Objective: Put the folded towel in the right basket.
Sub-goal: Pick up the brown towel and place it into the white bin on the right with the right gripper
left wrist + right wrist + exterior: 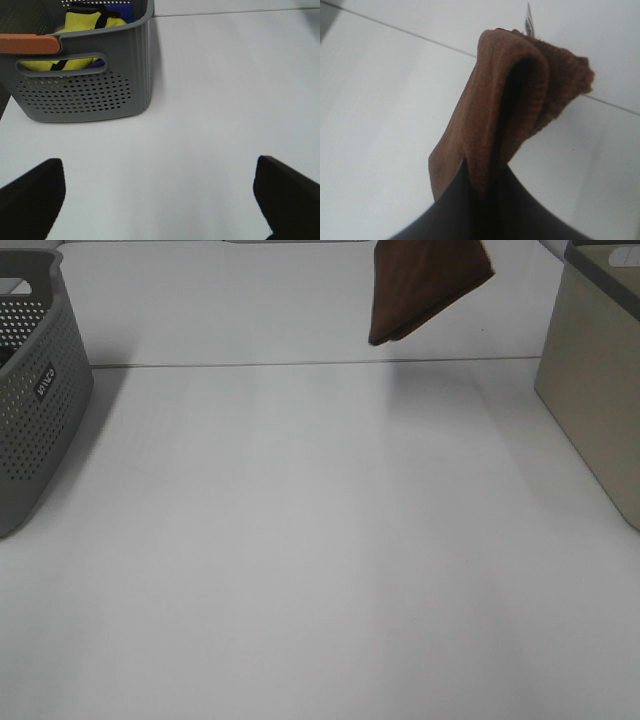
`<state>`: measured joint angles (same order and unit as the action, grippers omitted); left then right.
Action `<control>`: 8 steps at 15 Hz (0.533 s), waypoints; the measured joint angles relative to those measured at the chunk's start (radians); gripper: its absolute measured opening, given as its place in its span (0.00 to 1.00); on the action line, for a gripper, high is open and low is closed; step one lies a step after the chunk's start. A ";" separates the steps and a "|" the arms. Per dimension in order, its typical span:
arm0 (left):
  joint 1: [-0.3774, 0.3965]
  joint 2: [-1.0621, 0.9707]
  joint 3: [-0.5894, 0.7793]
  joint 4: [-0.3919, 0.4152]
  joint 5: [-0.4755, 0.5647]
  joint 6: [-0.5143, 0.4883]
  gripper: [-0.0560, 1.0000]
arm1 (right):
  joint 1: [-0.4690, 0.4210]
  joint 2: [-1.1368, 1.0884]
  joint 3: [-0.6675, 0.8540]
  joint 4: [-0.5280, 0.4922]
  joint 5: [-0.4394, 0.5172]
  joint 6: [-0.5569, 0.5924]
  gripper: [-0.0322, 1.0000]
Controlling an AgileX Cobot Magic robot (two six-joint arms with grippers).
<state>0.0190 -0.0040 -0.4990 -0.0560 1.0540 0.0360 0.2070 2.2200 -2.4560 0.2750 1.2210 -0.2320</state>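
Folded towel (425, 285): brown, ribbed, off the tabletop (320, 560) altogether; it hangs tilted in the air over the far side, right of centre, one corner pointing down. It is short of the right basket (600, 390), a beige solid-walled bin at the right edge, and not touching it. Right gripper (482, 185): clamped narrow on the towel's upper end, dark fingers (455, 210) pressed to either side of the fold; a small white tag shows at the towel's far end. This gripper itself is out of the high camera's frame; only the towel shows there. Left gripper (160, 200): spread wide, holding nothing, bare white tabletop between its two dark fingers (30, 195). It sits over the tabletop near the grey perforated basket (100, 90) at the left edge; that basket holds a yellow item with black straps (85, 25) and something blue (127, 12) behind it. An orange strip (30, 44) lies along its near rim.
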 joint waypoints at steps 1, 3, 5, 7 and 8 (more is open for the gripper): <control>0.000 0.000 0.000 0.000 0.000 0.000 0.97 | -0.031 -0.035 0.000 -0.013 0.000 0.006 0.09; 0.000 0.000 0.000 0.000 0.000 0.000 0.97 | -0.109 -0.099 0.000 -0.023 0.000 0.007 0.09; 0.000 0.000 0.000 0.000 0.000 0.000 0.97 | -0.203 -0.149 0.010 -0.029 0.000 0.010 0.09; 0.000 0.000 0.000 0.000 0.000 0.000 0.97 | -0.312 -0.205 0.072 -0.029 0.000 0.016 0.09; 0.000 0.000 0.000 0.000 0.000 0.000 0.97 | -0.346 -0.223 0.102 -0.029 0.001 0.016 0.09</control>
<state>0.0190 -0.0040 -0.4990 -0.0560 1.0540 0.0360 -0.1390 1.9970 -2.3540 0.2460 1.2220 -0.2160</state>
